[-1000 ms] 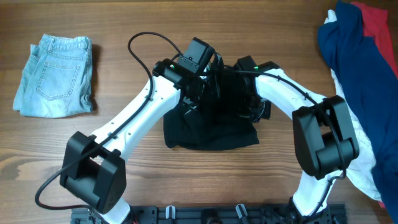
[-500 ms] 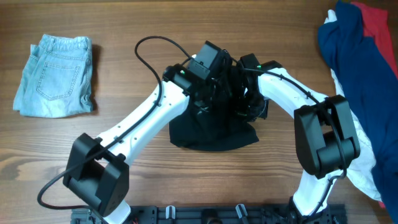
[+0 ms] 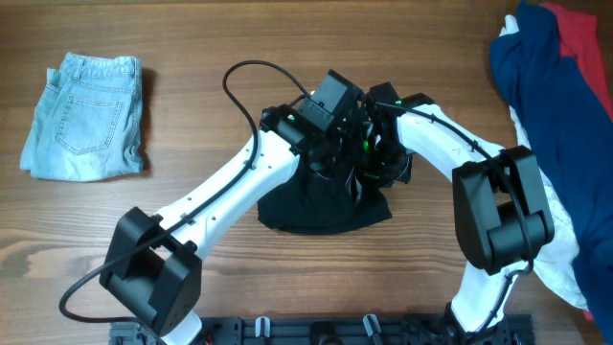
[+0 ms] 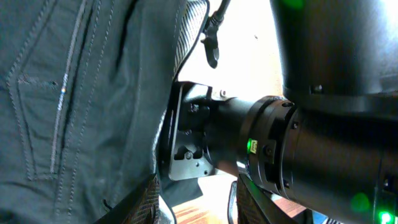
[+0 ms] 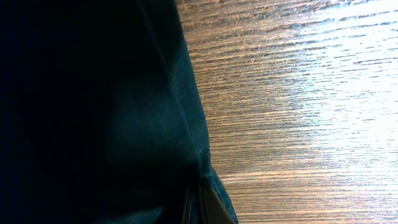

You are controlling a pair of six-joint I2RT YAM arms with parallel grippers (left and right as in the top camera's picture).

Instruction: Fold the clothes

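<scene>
Bench [image 3: 192, 38] holds a bunched black garment [image 3: 326, 206]; right fingers [image 5: 200, 209] pinch its edge, left fingers [image 4: 144, 200] stand apart against it; folded jeans [image 3: 84, 117] lie well apart.

Plain black jeans [image 3: 326, 206] with pale stitching up close; faded light-blue jeans [image 3: 86, 115]; navy cloth [image 3: 541, 86], red cloth [image 3: 582, 34], white cloth [image 3: 565, 244], all plain too; warm brown wood-grain table [image 3: 192, 38]; white arms [image 3: 230, 187], black joints, tiny green lights.

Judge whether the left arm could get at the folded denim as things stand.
Probably yes: only bare tabletop lies before the denim. But the left end effector is in at the black garment, close against the right arm, so it must pull clear first.
</scene>
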